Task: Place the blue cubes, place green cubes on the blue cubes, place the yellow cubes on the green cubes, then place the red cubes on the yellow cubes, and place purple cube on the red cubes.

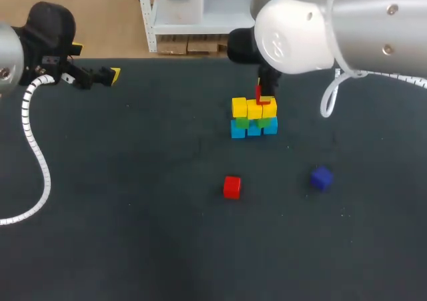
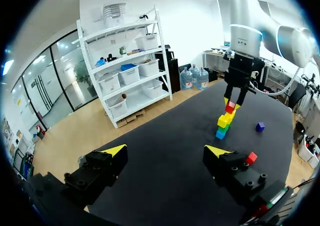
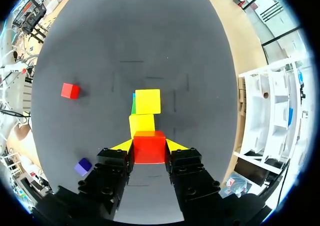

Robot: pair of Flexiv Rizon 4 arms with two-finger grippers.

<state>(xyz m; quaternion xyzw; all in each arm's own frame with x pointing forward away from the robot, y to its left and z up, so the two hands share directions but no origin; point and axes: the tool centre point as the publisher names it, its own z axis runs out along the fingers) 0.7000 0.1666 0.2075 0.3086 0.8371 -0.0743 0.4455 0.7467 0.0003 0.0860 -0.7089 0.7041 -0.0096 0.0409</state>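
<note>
A stack (image 1: 253,117) stands mid-table: blue cubes (image 1: 238,129) at the base, green cubes (image 1: 267,121) on them, yellow cubes (image 1: 239,106) on top. My right gripper (image 3: 149,147) is shut on a red cube (image 3: 149,147) directly over the stack's right end, at the yellow cubes (image 3: 147,101). The same red cube (image 1: 262,99) shows in the head view, and as red cube (image 2: 230,107) in the left wrist view. A second red cube (image 1: 231,186) and the purple cube (image 1: 321,177) lie loose in front. My left gripper (image 1: 100,76) stands open at the far left.
The table's far edge (image 1: 167,58) runs behind the stack. The loose red cube (image 3: 70,90) and purple cube (image 3: 83,166) lie off to one side of my right gripper. Dark tabletop (image 1: 133,214) stretches across the front and left.
</note>
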